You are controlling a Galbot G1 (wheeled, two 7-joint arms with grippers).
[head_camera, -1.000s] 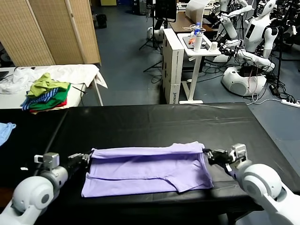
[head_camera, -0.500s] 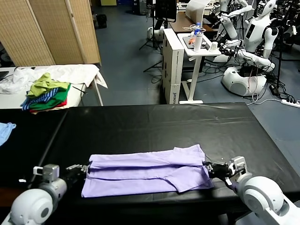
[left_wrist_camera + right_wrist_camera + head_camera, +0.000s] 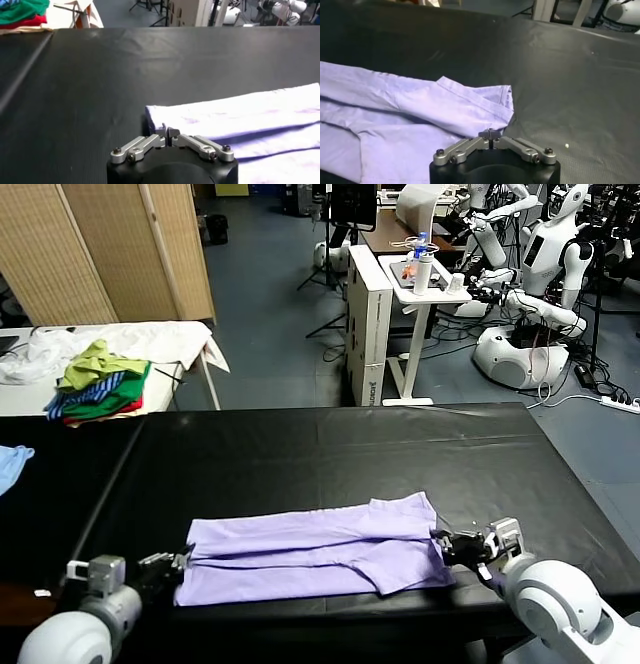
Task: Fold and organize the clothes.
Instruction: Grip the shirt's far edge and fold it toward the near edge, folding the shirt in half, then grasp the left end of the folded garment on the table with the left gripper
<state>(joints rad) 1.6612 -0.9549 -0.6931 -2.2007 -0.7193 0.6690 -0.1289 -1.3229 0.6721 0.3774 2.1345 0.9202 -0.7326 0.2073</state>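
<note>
Folded over as in the earlier frame, the lavender T-shirt (image 3: 315,547) lies near the table's (image 3: 330,449) front edge. Left gripper (image 3: 172,563) and right gripper (image 3: 452,545) pinch its opposite ends, fingers closed.

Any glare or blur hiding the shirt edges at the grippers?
Head view: soft sheen on the black table, T-shirt edges crisp. Left wrist view: left gripper body soft, hem clear. Right wrist view: right gripper casts a slight shadow on the folded sleeve.

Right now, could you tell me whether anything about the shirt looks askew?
Yes: the lavender T-shirt lies folded lengthwise, but its sleeve flap near the right pincer sticks out past the lower fold, leaving an uneven edge. Both pincers, left included, pinch its ends.
</note>
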